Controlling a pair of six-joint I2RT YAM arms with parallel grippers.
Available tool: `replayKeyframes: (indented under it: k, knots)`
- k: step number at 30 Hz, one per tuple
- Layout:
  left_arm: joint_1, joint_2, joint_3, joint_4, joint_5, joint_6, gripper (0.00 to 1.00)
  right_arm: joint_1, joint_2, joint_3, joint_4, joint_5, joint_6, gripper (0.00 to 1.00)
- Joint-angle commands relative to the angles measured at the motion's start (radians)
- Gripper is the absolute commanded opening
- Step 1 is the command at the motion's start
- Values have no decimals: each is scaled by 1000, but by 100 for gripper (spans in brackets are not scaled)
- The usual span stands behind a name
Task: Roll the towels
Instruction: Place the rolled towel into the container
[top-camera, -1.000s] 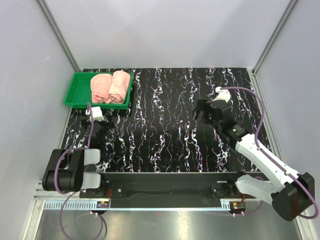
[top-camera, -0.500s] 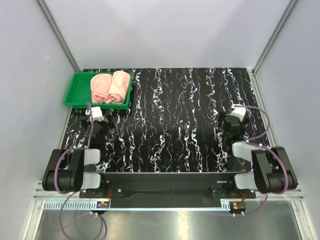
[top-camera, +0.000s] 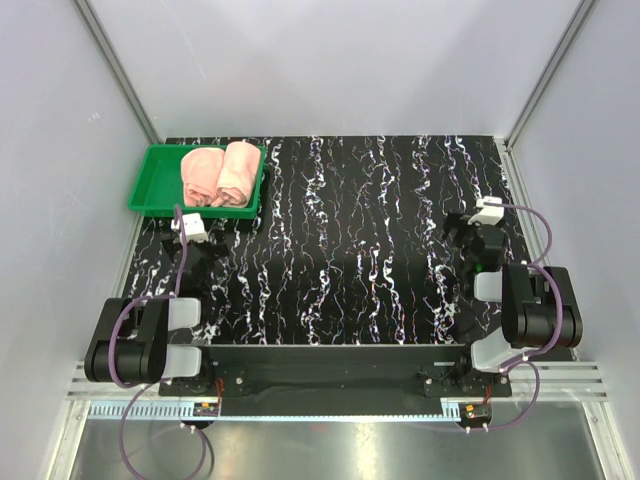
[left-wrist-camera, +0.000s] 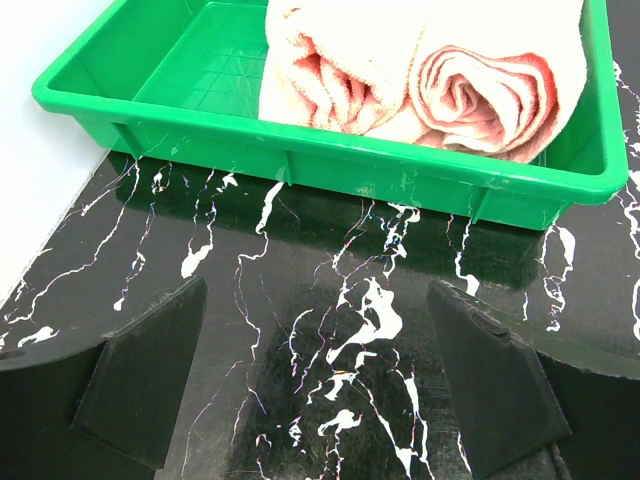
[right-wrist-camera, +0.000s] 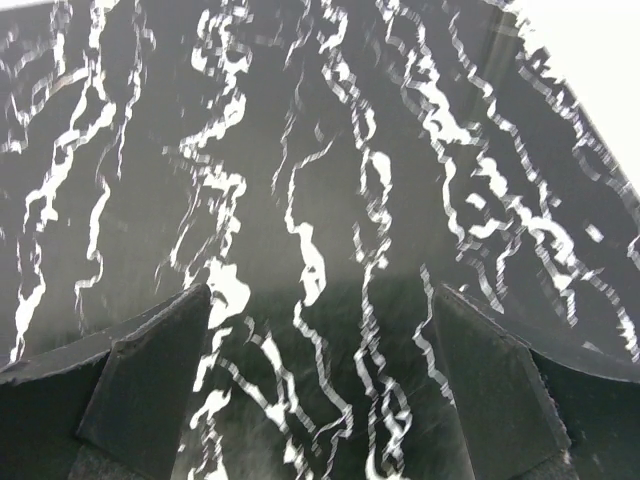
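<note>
- Top external view: the towels (top-camera: 238, 172) lie rolled, side by side and touching, inside the green tray (top-camera: 148, 188). The tray sits just ahead of the left gripper (top-camera: 190, 242) and well apart from the right gripper (top-camera: 470, 238), far off to its left
- Left wrist view: I find the left gripper's fingers spread wide with nothing between them, only the black marbled table (left-wrist-camera: 330, 250) beneath. The tray's near wall stands just ahead and the roll ends face the tool over it
- Right wrist view: right gripper jaws spread wide and empty, with bare table ahead and no cloth in sight
- Roll condition: the tighter roll (left-wrist-camera: 495, 95), ahead and to the tool's right, shows a clean spiral. The looser roll (left-wrist-camera: 330, 70) beside it has a slacker end
- Step in hand: I judge rolling and stowing done, with both arms folded low near their bases
- Next move: probably none. If the slack roll is rejected, the left gripper is nearest and would need to reach forward over the near wall and pinch the cloth from above
</note>
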Motion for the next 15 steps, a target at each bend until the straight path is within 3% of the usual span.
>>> replayKeyframes:
  k: [1,15]
  knots:
    - [1,-4,17,89,15,-12,99,-39,7,42,12,-133,28,100]
    - [3,-4,17,89,15,-12,99,-39,7,34,25,-120,34,100]
